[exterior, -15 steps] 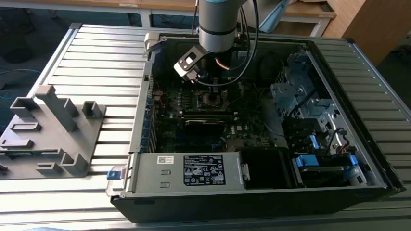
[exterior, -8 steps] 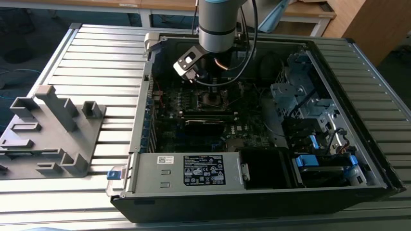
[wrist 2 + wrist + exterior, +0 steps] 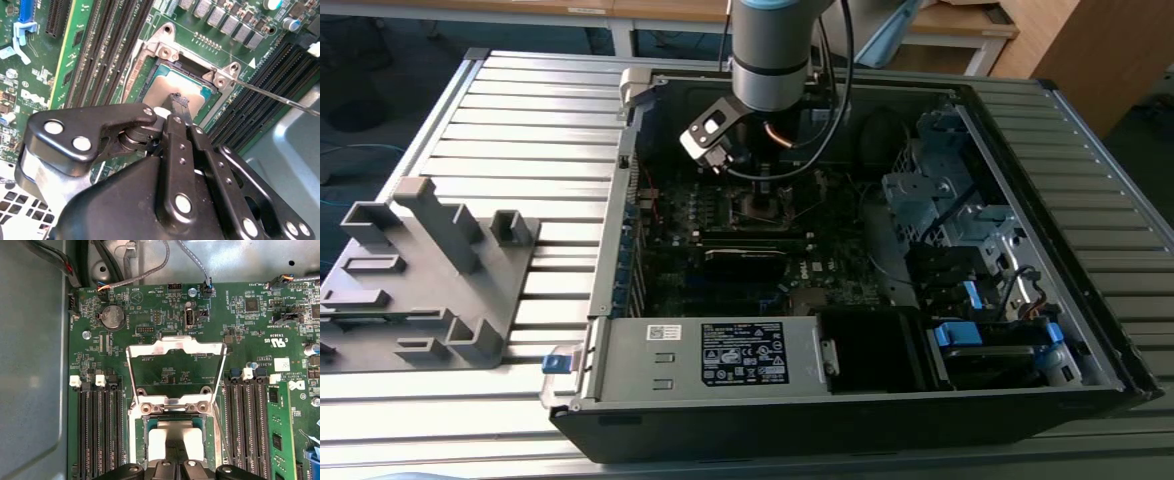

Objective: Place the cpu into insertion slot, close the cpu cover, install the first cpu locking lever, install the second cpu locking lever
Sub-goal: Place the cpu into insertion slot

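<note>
The cpu [image 3: 162,85] lies flat in the socket, its pale metal top [image 3: 157,442] showing in both wrist views. My gripper [image 3: 178,101] is shut, with the narrow fingertips together and resting on or just over the middle of the chip. The dark fingers [image 3: 172,467] reach down to the socket from above. The cpu cover [image 3: 175,344], a silvery open frame, stands swung up on its hinge behind the socket. A thin wire lever [image 3: 280,95] sticks out sideways, unlatched. In the exterior view, the gripper [image 3: 761,185] hangs inside the open computer case over the socket [image 3: 767,207].
Black memory slots [image 3: 97,435] flank the socket on both sides, with a green card [image 3: 277,435] beyond them. The case walls [image 3: 607,250] enclose the motherboard. A power supply [image 3: 707,355] and blue drive bays [image 3: 981,335] fill the near end. A grey fixture [image 3: 434,280] stands on the table.
</note>
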